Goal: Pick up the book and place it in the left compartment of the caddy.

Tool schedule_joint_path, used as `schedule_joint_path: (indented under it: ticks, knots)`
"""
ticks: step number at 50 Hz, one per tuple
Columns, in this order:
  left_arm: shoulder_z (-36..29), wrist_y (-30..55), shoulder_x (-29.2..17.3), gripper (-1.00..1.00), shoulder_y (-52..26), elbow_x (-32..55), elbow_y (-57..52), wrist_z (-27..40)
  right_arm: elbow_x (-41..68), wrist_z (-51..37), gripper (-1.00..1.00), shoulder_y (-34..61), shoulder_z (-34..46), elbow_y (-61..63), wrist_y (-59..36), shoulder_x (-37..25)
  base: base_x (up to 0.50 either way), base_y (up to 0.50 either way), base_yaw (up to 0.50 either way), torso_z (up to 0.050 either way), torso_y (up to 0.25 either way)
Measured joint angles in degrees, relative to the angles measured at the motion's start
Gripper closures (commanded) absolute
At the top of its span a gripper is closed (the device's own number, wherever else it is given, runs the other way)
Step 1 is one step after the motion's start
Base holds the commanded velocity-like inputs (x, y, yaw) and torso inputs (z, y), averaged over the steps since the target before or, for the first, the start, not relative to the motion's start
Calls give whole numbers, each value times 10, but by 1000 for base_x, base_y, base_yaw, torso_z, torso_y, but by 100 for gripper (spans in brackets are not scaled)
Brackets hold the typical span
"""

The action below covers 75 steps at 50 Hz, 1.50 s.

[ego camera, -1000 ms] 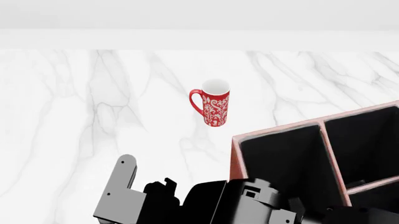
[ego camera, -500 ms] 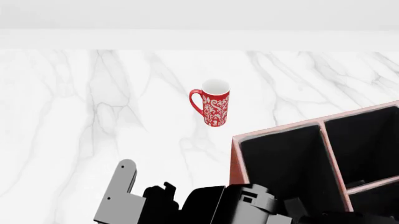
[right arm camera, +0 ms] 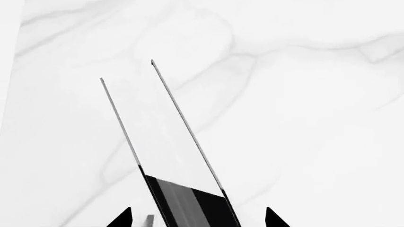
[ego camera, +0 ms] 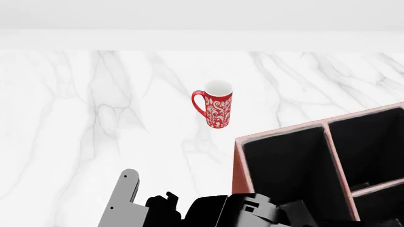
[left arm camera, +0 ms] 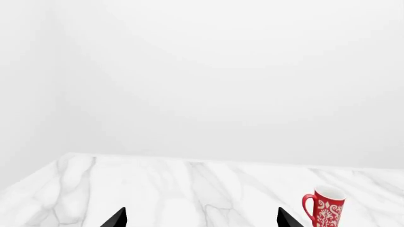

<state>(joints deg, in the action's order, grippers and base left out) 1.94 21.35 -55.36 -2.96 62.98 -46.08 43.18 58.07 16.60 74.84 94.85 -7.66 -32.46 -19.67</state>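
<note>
Nearest the head camera, the grey and black right arm [ego camera: 126,198] sits a little lower in the picture than half a second ago, while the dark arm parts beside it have shifted slightly; the mug and caddy have not moved.

In the right wrist view, the thick black hardcover book with white page edges [right arm camera: 177,156] stands between the two right fingers [right arm camera: 123,218], its dark end nearest them and its pale page edge reaching away over the white marble tabletop [right arm camera: 315,118]. The fingers sit on either side of it; whether they press on it cannot be told.

The left fingers [left arm camera: 117,218] are spread wide with nothing between them.

Beyond the arms, the reddish-brown leather-look caddy [ego camera: 239,156] shows its long black-lined left compartment [ego camera: 287,165]. Farther off stands the red-and-white patterned mug [ego camera: 215,105], upright, well apart from the caddy.
</note>
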Motion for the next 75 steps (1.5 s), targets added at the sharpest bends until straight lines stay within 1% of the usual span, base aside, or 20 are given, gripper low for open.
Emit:
schedule_joint_path:
  ticks: [5,6,28,44,60,75]
  knots:
    - [0,0,0,-100,0,0,0,0,-1,1,-100,-2,0,-3,1,1,0,0,0,0,0]
    - [0,0,0,-100,0,0,0,0,-1,2,100,-3,0,-3,1,1,0,0,0,0,0]
    - [2,-1,-1,-100,2,1,0,-1,26,-18,100,-6,-8,-2,-7,-2,0,0,0,0,0]
    - [3,-1,0,-100,3,-1,0,0,83,-78,100,3,-35,24,-47,-17,0,0,0,0,1]
    - [5,-1,-1,-100,3,0,0,0,147,-161,100,26,-69,79,-87,-30,0,0,0,0,1]
    - [10,-3,-2,-100,6,4,3,0,256,-302,100,50,-119,105,-136,-35,0,0,0,0,1]
